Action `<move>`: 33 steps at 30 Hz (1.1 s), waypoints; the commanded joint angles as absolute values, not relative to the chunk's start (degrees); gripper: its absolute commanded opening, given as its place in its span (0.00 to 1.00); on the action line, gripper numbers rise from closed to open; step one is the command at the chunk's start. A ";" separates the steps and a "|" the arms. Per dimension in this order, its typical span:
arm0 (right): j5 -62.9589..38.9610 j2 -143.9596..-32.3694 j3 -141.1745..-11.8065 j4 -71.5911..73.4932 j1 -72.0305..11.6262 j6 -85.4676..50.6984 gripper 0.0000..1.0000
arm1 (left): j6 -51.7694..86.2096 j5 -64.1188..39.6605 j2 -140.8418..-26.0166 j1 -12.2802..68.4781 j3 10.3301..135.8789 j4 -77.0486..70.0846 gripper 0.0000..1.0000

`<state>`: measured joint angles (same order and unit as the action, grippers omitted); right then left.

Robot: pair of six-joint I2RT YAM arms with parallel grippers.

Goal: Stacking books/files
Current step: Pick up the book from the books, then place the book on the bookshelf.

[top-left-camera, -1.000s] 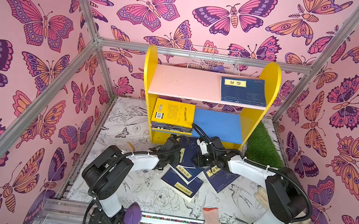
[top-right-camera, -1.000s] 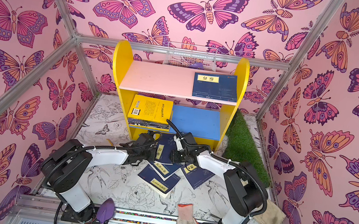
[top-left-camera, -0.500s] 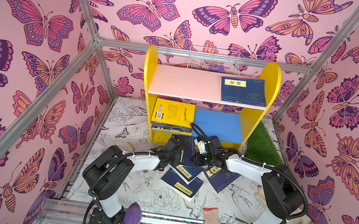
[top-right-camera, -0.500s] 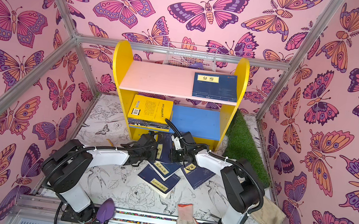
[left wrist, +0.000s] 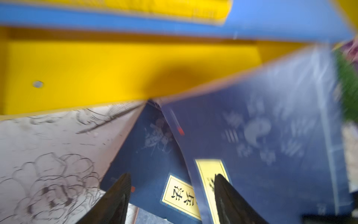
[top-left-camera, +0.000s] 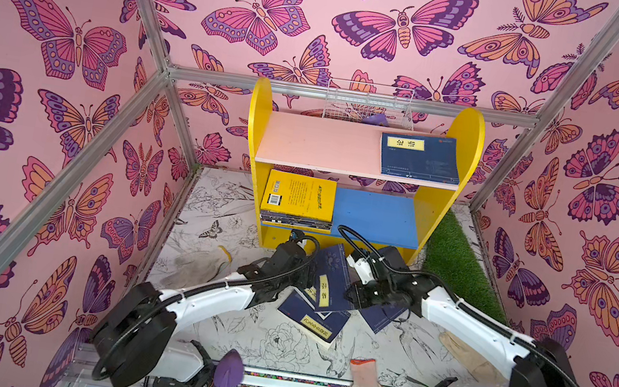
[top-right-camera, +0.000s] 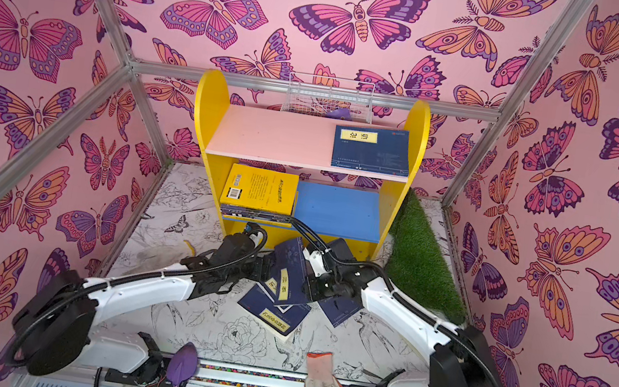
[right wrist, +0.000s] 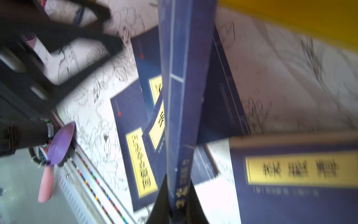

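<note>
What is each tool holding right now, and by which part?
Right tool clamps a raised navy book by its spine edge; left tool is open, holding nothing.

Both wrist feeds were smeared by motion blur. I couldn't read the raised book (top-left-camera: 328, 277) label in both top views, too small. The right gripper (right wrist: 178, 180) fingers ran off the frame edge. The stack (top-left-camera: 294, 224) under the yellow book (top-left-camera: 299, 197) showed edges only, uncountable. Purple item (top-left-camera: 376, 120) in the basket (top-left-camera: 356, 97): unidentifiable. Beige glove (top-left-camera: 475, 359) sat partly under the right arm (top-left-camera: 467, 329).
</note>
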<state>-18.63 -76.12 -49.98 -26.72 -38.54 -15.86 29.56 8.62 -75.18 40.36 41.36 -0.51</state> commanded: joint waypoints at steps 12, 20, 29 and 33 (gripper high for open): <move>-20.58 -65.96 -86.79 -33.93 -41.17 -16.10 0.00 | 36.83 25.94 -67.54 39.92 38.03 4.30 0.71; 7.38 -77.26 -99.03 -6.36 -41.44 -46.74 0.00 | 37.03 26.07 -67.74 41.47 38.69 4.22 0.71; 33.54 -85.28 -103.11 -2.58 -45.54 -59.70 0.00 | 36.17 26.60 -65.22 42.62 37.53 4.20 0.71; 40.15 -87.51 -105.55 -5.48 -45.97 -64.48 0.00 | 35.48 26.22 -64.28 43.02 37.24 4.27 0.71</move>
